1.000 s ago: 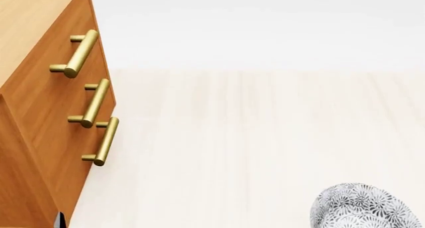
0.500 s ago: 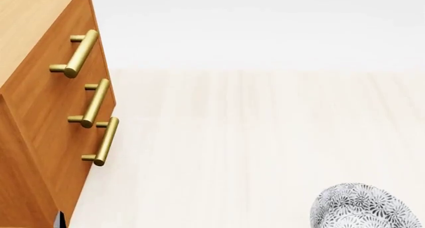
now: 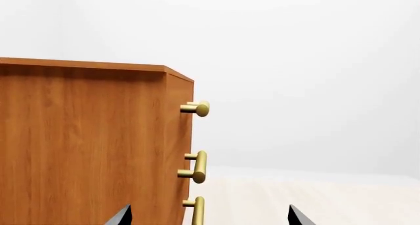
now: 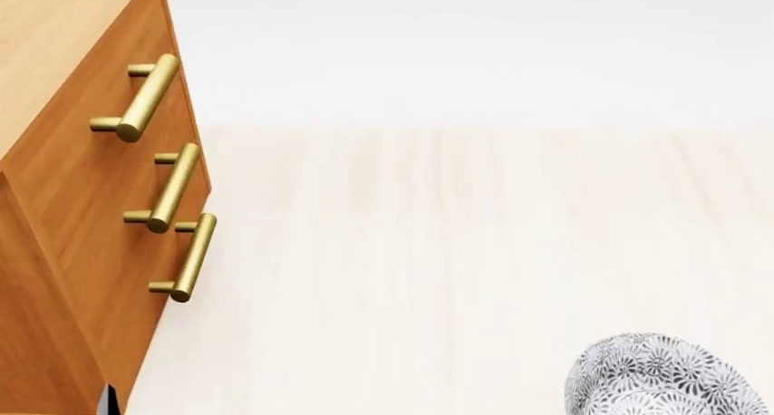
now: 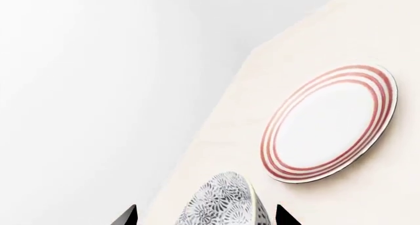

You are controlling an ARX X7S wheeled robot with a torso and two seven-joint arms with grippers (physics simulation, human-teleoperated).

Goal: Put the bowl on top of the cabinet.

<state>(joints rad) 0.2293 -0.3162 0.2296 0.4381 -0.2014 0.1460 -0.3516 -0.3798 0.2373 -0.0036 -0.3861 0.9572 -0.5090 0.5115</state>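
Right wrist view: bowl (image 5: pixel 223 203) between the spread right pincer (image 5: pixel 206 216) tips.

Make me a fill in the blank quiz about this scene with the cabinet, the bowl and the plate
1. The cabinet has ___ gold bar handles.
2. The plate is white with ___ rings.
3. In the right wrist view, the bowl shows between the tips of the right gripper, whose jaws are ___.
4. The bowl rests on the ___, not the cabinet.

Answers: three; red; open; table
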